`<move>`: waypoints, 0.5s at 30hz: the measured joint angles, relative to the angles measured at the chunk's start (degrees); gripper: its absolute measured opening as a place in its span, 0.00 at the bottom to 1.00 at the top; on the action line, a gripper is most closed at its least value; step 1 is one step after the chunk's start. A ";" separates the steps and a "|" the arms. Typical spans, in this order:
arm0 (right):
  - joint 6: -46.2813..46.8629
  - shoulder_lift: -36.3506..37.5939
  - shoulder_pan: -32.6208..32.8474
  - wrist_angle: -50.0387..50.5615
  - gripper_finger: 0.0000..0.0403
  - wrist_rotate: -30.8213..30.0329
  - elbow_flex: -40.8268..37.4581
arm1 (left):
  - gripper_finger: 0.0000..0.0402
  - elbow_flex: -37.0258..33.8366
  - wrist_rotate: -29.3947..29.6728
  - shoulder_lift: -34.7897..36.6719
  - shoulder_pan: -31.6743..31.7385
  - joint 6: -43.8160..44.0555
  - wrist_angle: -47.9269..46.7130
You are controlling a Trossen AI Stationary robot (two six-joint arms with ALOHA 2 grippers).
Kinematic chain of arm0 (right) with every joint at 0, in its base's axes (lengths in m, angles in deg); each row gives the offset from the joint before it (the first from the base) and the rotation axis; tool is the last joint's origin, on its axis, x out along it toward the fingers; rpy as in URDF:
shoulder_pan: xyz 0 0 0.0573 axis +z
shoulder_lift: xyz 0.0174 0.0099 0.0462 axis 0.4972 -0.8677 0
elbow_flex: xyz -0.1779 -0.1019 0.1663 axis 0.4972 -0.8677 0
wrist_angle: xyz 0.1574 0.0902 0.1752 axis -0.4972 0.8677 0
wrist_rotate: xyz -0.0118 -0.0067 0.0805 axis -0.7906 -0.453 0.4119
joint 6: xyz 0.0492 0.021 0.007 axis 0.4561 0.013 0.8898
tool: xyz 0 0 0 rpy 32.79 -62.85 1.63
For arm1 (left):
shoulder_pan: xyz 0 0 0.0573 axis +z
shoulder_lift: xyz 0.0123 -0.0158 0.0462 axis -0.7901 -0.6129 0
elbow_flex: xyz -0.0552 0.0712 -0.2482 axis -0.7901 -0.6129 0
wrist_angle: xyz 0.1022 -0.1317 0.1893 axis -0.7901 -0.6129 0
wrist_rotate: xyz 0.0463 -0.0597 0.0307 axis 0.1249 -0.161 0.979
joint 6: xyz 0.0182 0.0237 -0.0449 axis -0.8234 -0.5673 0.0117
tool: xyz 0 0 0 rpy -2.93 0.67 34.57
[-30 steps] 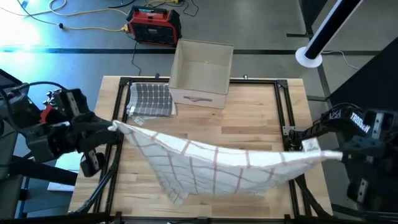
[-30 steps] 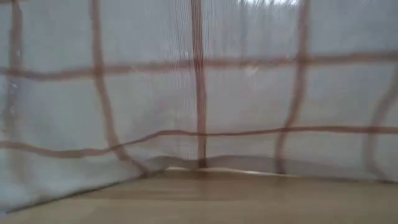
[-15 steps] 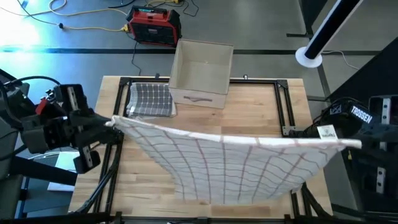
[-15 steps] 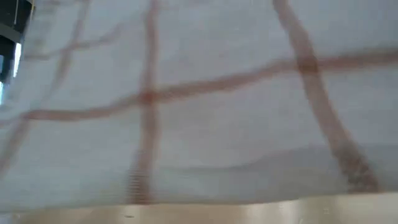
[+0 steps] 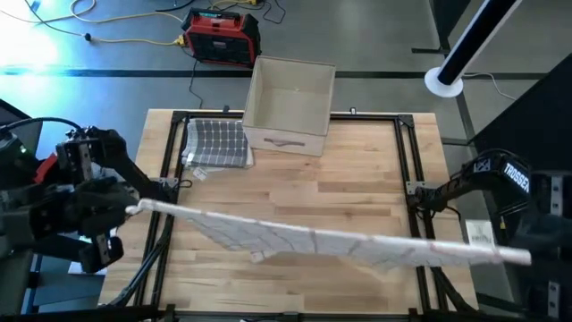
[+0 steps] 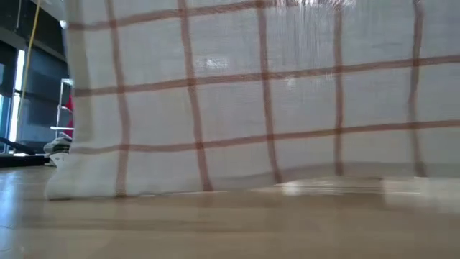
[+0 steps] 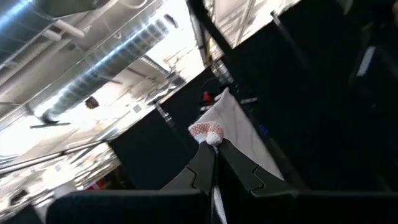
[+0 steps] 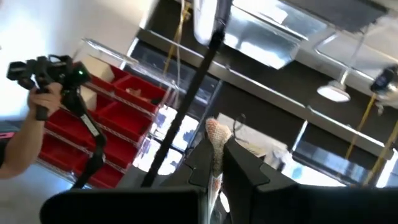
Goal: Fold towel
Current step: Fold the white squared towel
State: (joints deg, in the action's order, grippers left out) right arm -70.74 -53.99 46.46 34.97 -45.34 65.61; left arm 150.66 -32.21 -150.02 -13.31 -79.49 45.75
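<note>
A white towel with a red-brown check (image 5: 304, 240) is stretched between my two grippers across the near half of the table. It hangs as a flat sheet (image 6: 259, 101), and its lower edge (image 6: 180, 193) is at the tabletop. Whether that edge touches the wood, I cannot tell. My left gripper (image 5: 134, 208) is beyond the table's left edge, shut on one upper corner. My right gripper (image 5: 521, 258) is beyond the right edge, nearer the front, shut on the other upper corner. My left gripper pinches the towel's upper left corner (image 7: 208, 132) between its two fingers, and a small tuft sticks out past the tips. The fingers come from the table's left. The top edge runs taut toward the other gripper. My right gripper pinches the towel's upper right corner (image 8: 216, 132) between its two fingers, and a bunched tuft shows past the tips. The fingers come from the table's right. The towel hangs below the taut top edge.
A cardboard box (image 5: 289, 105) stands at the table's far middle, with a folded grey checked cloth (image 5: 216, 143) to its left. Black frame rails (image 5: 172, 170) run along the table's sides. A person's hand holding a black robot arm shows in the right wrist view.
Both grippers have moved toward the table's near edge and farther apart. The towel first sagged slack between them and then billowed out toward the near edge. Now its top edge is drawn straight and the sheet hangs flat.
</note>
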 joint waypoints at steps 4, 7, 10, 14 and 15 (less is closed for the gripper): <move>0.10 -1.92 0.00 -0.03 0.03 3.37 0.00 | 0.00 0.00 -0.24 -1.75 -1.37 -0.67 2.25; -0.06 -3.41 0.02 -0.66 0.03 4.71 -0.02 | 0.00 -0.02 -0.38 -3.25 -2.35 -3.09 5.20; -2.97 -4.49 0.92 -3.74 0.03 4.29 -0.02 | 0.00 -0.02 -0.31 -4.68 -3.36 -8.50 9.18; -10.60 -5.23 2.91 -11.16 0.03 3.11 -0.02 | 0.00 -0.07 0.32 -5.70 -3.86 -15.71 14.69; -12.66 -5.24 3.62 -12.97 0.03 2.65 -0.02 | 0.00 -0.07 0.57 -5.62 -3.88 -16.46 15.25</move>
State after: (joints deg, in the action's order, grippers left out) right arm -83.40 -59.22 50.08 22.00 -42.68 65.59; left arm 150.59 -31.64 -155.65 -17.19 -95.95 61.00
